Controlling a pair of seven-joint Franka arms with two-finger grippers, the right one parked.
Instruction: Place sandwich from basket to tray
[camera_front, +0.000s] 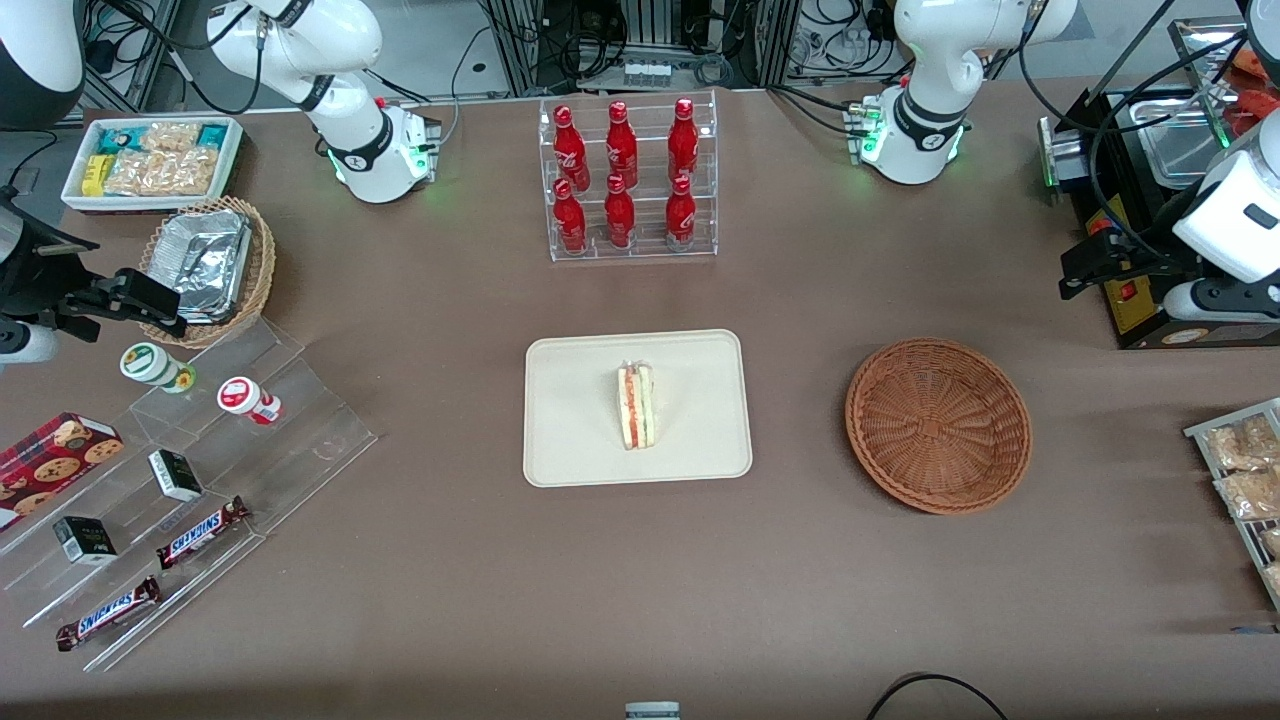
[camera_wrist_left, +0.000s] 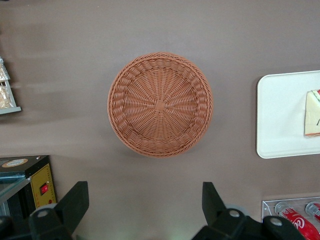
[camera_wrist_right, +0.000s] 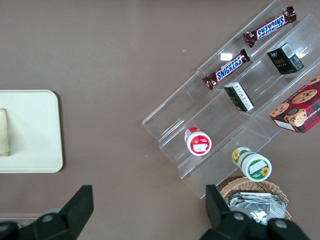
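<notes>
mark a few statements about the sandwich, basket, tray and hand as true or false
1. The clear-wrapped triangular sandwich lies on the flat cream-beige rectangular tray. True.
2. The round reddish-brown woven wicker basket holds a sandwich. False: nothing lies in it.
3. The left arm's hand grips the sandwich. False: its fingers are open and hold nothing.
4. The basket touches the tray. False: bare table separates them.
5. The hand hangs above the table beside the basket. True.
</notes>
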